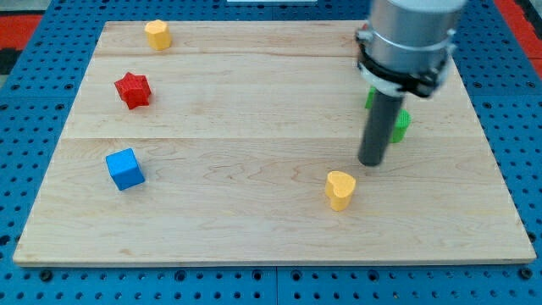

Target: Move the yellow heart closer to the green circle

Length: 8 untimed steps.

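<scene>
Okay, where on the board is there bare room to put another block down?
The widest bare patch is the board's middle, between the red star, blue cube and yellow heart. The view's bottom left is also bare. It is crowded at the view's right, where my tip stands by a green block.

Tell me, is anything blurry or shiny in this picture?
Camera view: the big grey arm at the view's top right looks soft and blurry; the yellow heart, red star and blue cube look sharp; light is even, with small soft shadows and no strong glare on the board.
</scene>
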Tool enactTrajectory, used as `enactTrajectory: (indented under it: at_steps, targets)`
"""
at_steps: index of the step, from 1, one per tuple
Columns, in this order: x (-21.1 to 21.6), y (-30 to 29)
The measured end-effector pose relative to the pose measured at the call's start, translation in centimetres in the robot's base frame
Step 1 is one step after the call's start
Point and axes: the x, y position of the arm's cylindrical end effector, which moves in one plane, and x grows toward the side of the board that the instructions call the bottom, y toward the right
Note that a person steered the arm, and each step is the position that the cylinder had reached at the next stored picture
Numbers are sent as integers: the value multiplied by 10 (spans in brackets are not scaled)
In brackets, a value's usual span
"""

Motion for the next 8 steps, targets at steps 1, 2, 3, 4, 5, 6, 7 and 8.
enactTrajectory:
  at_steps: [1, 2, 3, 4, 5, 6, 7, 8]
  targets:
    - [28, 18]
    - [66, 0]
    - [77, -25]
    - [77, -78]
    - [53, -76]
    - [24, -74]
    - [4, -74]
    - [4, -68]
